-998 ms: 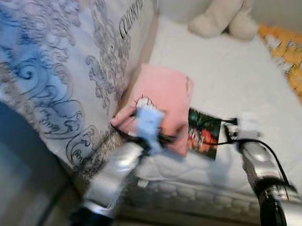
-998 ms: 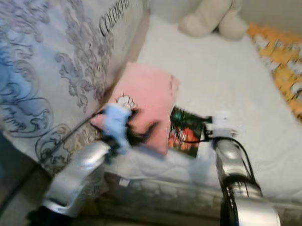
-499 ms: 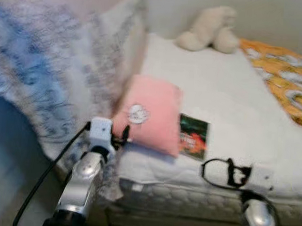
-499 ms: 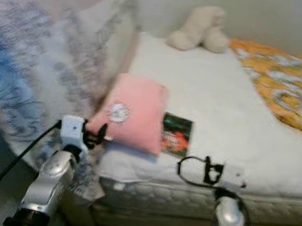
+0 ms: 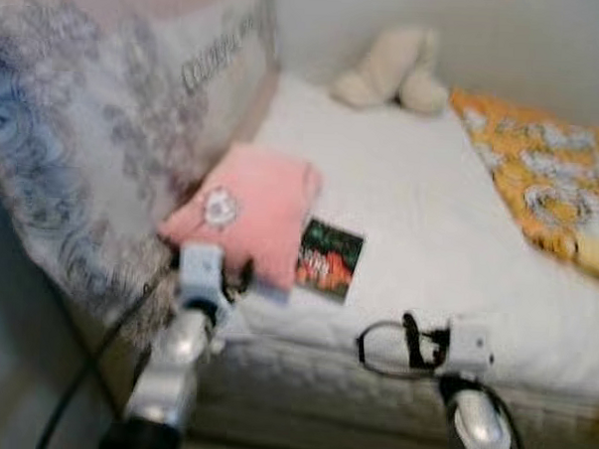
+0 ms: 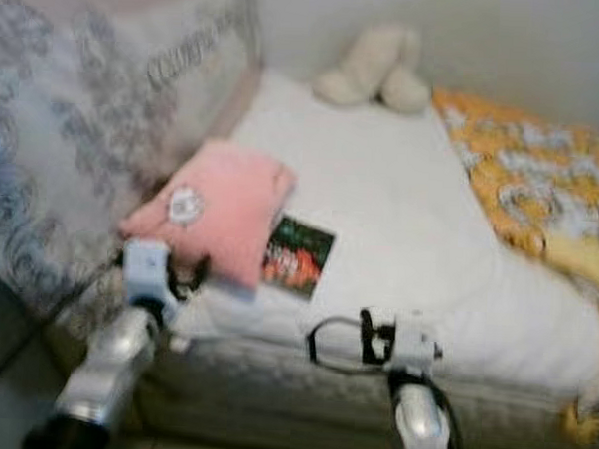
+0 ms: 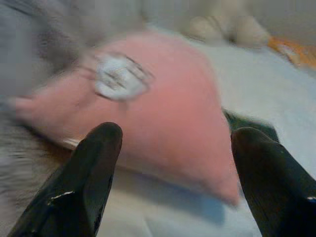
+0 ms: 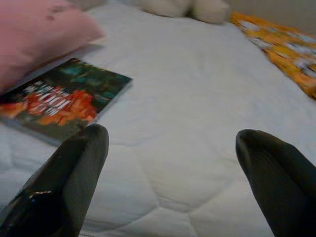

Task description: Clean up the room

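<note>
Both arms are sitting lower and nearer the mattress edge than a second ago, when our left gripper was reaching onto the pink pillow and our right gripper was beside the book; the camera has also moved, so part of that change is ours.

We are now holding the left gripper [image 7: 170,173] just short of the pink pillow [image 5: 250,210], fingers spread wide and holding nothing, with the pillow framed between them in the wrist view. We are holding the right gripper [image 8: 173,177] equally wide apart above the bare white bed [image 5: 419,220], with the book [image 8: 61,96] lying flat ahead of it, one edge tucked against the pillow.

We are judging the step in hand to be the retreat from these two things. The next move calls for steadying ourselves, as the head views are blurred, then moving further away from the pillow and the book, towards the orange blanket on the right.

Behind them, a cream soft toy [image 5: 391,69] is sitting at the far wall, an orange patterned blanket [image 5: 540,180] is covering the right side, and a large grey patterned cushion [image 5: 94,156] is leaning on the left.
</note>
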Available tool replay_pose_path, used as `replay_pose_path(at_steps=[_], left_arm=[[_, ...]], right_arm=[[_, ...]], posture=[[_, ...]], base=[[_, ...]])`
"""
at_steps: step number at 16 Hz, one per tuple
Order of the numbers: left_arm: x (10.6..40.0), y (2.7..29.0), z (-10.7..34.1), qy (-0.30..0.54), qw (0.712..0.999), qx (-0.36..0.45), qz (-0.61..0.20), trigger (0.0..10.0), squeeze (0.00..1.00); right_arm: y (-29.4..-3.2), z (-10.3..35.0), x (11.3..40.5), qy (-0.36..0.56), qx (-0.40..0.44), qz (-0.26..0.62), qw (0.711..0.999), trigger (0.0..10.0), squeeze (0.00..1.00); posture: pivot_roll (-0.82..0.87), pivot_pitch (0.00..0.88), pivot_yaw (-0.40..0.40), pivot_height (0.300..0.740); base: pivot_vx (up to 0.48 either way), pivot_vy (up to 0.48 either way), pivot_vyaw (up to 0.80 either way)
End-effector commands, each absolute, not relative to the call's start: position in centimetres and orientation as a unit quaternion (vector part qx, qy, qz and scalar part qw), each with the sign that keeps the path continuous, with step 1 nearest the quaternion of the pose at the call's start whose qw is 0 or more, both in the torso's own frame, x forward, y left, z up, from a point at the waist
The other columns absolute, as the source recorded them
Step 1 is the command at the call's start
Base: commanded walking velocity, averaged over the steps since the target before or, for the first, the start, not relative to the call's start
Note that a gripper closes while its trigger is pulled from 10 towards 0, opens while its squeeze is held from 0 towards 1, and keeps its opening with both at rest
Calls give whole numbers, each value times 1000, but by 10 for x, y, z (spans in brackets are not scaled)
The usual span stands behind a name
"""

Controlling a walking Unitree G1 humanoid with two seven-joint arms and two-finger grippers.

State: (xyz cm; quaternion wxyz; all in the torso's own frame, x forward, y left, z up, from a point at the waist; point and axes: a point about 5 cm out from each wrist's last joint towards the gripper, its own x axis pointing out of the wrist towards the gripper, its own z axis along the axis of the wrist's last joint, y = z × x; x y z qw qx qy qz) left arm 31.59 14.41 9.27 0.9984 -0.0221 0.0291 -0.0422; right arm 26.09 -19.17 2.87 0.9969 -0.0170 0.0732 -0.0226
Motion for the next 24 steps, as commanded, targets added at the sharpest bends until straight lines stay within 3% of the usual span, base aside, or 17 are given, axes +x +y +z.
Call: replay_pose_path(at_steps=[1, 5, 10, 14, 18, 24], left_arm=[[317, 141, 93, 27, 998, -29, -41, 10000, 0], [321, 120, 110, -20, 993, 12, -116, 10000, 0], [329, 123, 114, -21, 992, -5, -121, 10000, 0], [324, 132, 148, -89, 989, -14, -115, 10000, 0], [327, 126, 122, -23, 989, 6, -147, 10000, 0], [328, 130, 111, -3, 989, 26, -145, 10000, 0]], right_arm=[[-195, 40, 271, 59, -24, -20, 998, 10000, 0], [-193, 47, 280, 53, -31, -15, 998, 10000, 0], [-181, 40, 274, 56, -7, -33, 998, 10000, 0], [-185, 87, 272, -73, -9, -43, 996, 10000, 0], [-191, 70, 269, -33, 11, -76, 997, 10000, 0], [-185, 62, 266, -7, 12, -63, 998, 10000, 0]], posture=[[161, 0, -72, 740], [163, 0, -67, 740], [142, 0, -18, 740], [153, 0, -22, 740], [143, 0, -14, 740], [120, 0, -13, 740]], base=[[0, -461, 725], [0, -461, 383], [0, -455, 0], [0, -446, 0], [0, -426, 0], [0, -421, 0]])
